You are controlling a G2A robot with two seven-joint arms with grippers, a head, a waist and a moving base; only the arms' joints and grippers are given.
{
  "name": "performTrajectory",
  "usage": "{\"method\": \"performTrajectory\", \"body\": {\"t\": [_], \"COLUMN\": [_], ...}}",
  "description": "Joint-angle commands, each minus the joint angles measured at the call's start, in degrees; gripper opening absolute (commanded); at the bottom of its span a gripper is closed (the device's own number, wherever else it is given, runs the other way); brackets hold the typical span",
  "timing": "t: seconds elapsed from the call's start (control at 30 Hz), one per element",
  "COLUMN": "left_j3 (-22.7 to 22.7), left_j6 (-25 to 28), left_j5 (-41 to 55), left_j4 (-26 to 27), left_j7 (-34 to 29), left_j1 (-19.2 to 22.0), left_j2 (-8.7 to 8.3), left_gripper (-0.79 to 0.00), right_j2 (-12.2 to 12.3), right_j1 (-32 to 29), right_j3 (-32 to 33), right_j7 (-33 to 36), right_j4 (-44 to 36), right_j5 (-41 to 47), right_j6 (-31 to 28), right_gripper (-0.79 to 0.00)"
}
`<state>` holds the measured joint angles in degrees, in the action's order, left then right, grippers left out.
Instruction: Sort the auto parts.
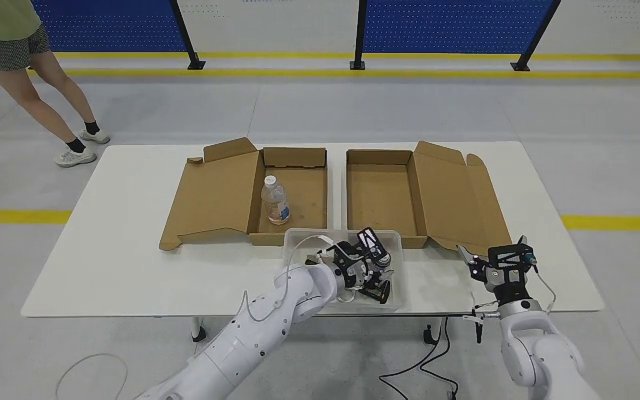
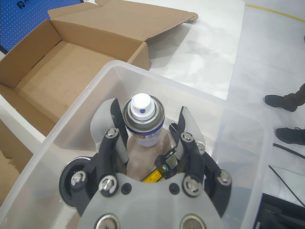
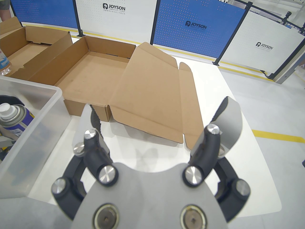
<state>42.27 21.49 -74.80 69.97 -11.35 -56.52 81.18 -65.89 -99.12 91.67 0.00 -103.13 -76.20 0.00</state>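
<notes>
Two open brown cardboard boxes are lying side by side at the top view's centre, likely waiting for sorted parts. The left box (image 1: 300, 195) is holding a clear plastic bottle (image 1: 276, 200), beside the right box (image 1: 378, 200). Just below, your left gripper (image 2: 149, 107) is sitting inside the clear plastic bin (image 2: 190, 84). Its jaws are standing open around an upright silver spray can (image 2: 145, 132), seemingly lined up for a grasp. The left wrist view is revealing a yellow digital caliper (image 2: 166, 163) beneath, which the top view is blurring into clutter. At lower right, your right gripper (image 3: 158, 106) is hovering wide open, empty.

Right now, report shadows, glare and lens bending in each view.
Left wrist view: the box flap throws a soft shadow on the glossy table. Right wrist view: the right gripper casts a faint shadow on the table below it, and the fence panels bow with lens bending. Top view: even light, weak shadows.
</notes>
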Motion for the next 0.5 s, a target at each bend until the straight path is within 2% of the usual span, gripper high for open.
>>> {"method": "performTrajectory", "body": {"t": [0.0,0.2,0.47], "left_j3": [0.3,0.4,-0.2], "left_j6": [0.1,0.2,-0.3], "left_j5": [0.2,0.0,-1.2], "left_j4": [-0.2,-0.6,-1.0], "left_j7": [0.0,-0.2,0.0], "left_j1": [0.2,0.4,0.5], "left_j2": [0.05,0.24,0.70], "left_gripper": [-0.372,-0.354,-0.391], "right_j2": [0.0,0.0,0.0], "right_j1": [0.0,0.0,0.0], "right_j3": [0.0,0.0,0.0], "right_j7": [0.0,0.0,0.0], "right_j4": [0.0,0.0,0.0], "right_j5": [0.0,0.0,0.0], "right_j6": [0.0,0.0,0.0], "right_gripper": [0.000,0.000,0.000]}}
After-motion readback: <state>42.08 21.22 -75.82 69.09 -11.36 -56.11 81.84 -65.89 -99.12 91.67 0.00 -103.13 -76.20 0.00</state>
